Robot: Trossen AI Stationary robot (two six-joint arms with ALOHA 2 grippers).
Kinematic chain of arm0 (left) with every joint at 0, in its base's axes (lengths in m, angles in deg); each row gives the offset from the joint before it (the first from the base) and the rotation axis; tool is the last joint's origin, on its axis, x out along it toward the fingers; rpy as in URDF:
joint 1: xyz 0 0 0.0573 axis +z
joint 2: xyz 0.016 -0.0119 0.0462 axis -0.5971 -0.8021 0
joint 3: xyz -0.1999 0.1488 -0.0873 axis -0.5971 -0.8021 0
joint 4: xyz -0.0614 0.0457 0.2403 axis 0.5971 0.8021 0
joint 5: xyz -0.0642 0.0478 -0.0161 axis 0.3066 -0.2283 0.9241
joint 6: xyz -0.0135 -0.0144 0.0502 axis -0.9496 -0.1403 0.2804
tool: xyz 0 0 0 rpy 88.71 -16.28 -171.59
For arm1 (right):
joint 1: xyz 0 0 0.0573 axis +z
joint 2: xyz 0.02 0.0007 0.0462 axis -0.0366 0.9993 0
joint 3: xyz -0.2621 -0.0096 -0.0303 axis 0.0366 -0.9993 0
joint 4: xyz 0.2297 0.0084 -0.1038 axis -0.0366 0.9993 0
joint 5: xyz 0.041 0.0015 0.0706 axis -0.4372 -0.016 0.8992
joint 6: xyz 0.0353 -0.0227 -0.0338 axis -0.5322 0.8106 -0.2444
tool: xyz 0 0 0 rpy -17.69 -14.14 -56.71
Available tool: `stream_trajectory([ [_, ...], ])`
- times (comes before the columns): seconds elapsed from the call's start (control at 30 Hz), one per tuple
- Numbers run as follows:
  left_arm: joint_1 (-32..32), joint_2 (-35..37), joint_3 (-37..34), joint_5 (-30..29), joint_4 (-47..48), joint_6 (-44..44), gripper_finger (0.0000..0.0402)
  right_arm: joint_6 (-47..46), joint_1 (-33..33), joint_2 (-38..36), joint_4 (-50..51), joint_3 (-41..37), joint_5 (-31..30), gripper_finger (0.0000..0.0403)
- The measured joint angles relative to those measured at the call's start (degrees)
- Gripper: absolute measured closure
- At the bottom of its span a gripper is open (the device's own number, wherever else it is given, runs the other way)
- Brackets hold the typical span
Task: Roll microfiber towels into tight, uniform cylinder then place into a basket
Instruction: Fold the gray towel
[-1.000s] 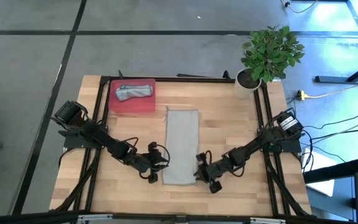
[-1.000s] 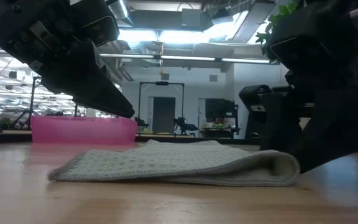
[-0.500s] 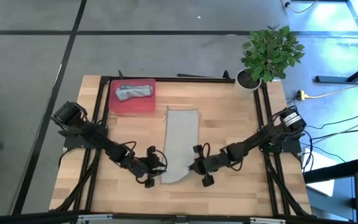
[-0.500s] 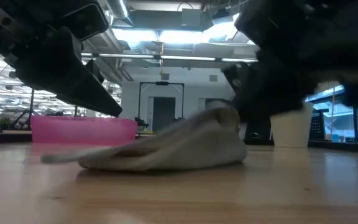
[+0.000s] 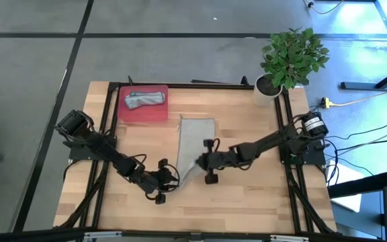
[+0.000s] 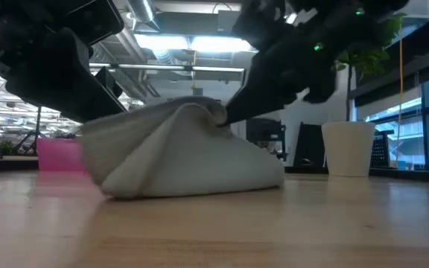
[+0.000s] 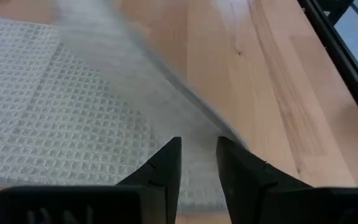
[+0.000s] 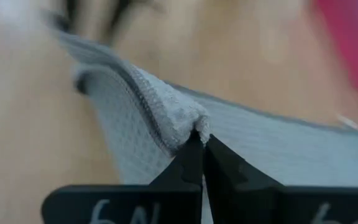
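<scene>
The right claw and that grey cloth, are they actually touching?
Touching. The right wrist view shows the right gripper shut on a bunched corner of the grey towel, lifting it.

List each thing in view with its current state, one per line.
grey towel: folded lengthwise on the table, near corner lifted and pulled over.
right pincer: shut on the grey towel's corner.
left pincer: slightly open over the grey towel's near edge, holding nothing.
red tray: holds a rolled towel.
plant pot: upright at the table's corner.
</scene>
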Motion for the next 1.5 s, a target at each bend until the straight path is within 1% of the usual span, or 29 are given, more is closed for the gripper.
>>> stream_trajectory([
  [0.1,0.01,0.00,0.00,-0.28,0.00,0.12,0.0308,0.54,-1.25,0.00,6.03,2.22,-6.33,0.0398],
  [0.17,0.02,0.00,0.00,-1.02,0.01,0.14,0.0308,0.62,-2.08,0.00,8.47,3.10,-8.71,0.0398],
  [0.27,0.19,0.00,0.00,-1.55,0.02,0.15,0.0308,0.79,-3.27,0.00,10.39,3.90,-10.02,0.0398],
  [0.43,0.61,0.00,0.00,-1.66,0.04,0.15,0.0308,1.72,-5.91,-0.02,10.91,3.93,-10.75,0.0398],
  [0.6,0.74,0.00,0.00,-1.66,0.04,0.15,0.0308,3.21,-8.79,-0.02,10.76,3.93,-16.75,0.0398],
  [0.8,0.74,0.00,0.00,-1.66,0.05,0.13,0.0308,3.48,-12.95,-0.02,10.67,3.93,-20.82,0.0398],
  [0.93,0.74,0.00,0.00,-1.66,0.05,0.13,0.0308,3.48,-15.37,-0.02,10.66,3.93,-25.16,0.0398],
  [1.1,0.80,0.00,0.00,-1.65,0.04,0.12,0.0308,3.00,-18.22,-0.02,10.65,3.93,-26.01,0.0398],
  [1.23,1.33,0.00,0.00,-1.64,0.07,0.11,0.0308,1.70,-19.88,-0.02,10.51,3.93,-28.33,0.0398],
  [1.3,1.76,0.00,0.00,-1.64,0.07,0.11,0.0308,2.30,-20.30,-0.02,9.37,3.91,-29.20,0.0398],
  [1.4,2.39,0.00,0.00,-1.31,0.07,0.10,0.0308,4.76,-20.28,-0.02,5.69,3.91,-32.16,0.0398],
  [1.5,2.63,0.00,0.00,-1.29,0.07,0.09,0.0308,6.04,-20.07,-0.71,4.56,3.91,-33.86,0.0398],
])
